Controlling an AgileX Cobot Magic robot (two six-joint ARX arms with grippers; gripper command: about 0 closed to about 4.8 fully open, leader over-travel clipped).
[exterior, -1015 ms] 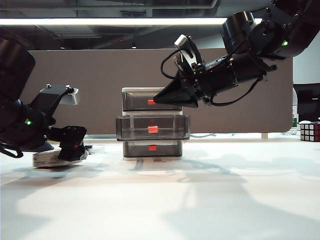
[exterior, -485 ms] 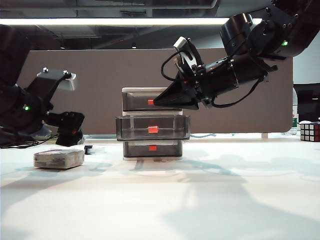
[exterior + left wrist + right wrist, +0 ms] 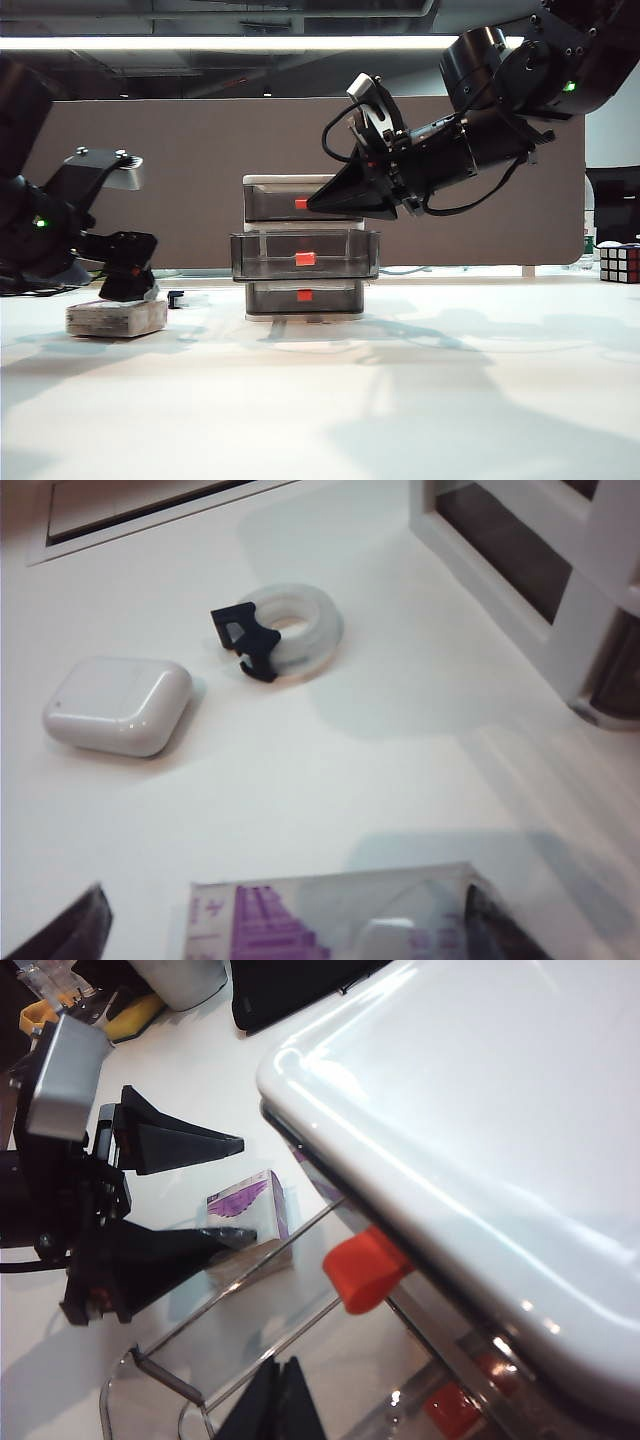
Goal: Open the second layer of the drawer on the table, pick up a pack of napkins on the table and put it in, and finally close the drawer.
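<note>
I am watching the left gripper (image 3: 128, 290) hanging low at the left of the white tabletop (image 3: 400, 400), its arm folded down and the fingers pointing at the flat whitish napkin pack with the pale purple top (image 3: 117, 318). Its jaws are standing spread wide, one on each side above the pack, gripping nothing (image 3: 290, 930). The pack is lying on the table, well left of the white-framed cabinet of three smoky-grey drawers (image 3: 305, 248). The middle drawer with its red-orange tab (image 3: 305, 259) is sticking out in front of the other two.

The right arm is reaching in from the upper right, tilted slightly downward, with the right gripper (image 3: 315, 203) tapering to a closed point at the top drawer's red tab (image 3: 362, 1265), holding nothing.
</note>
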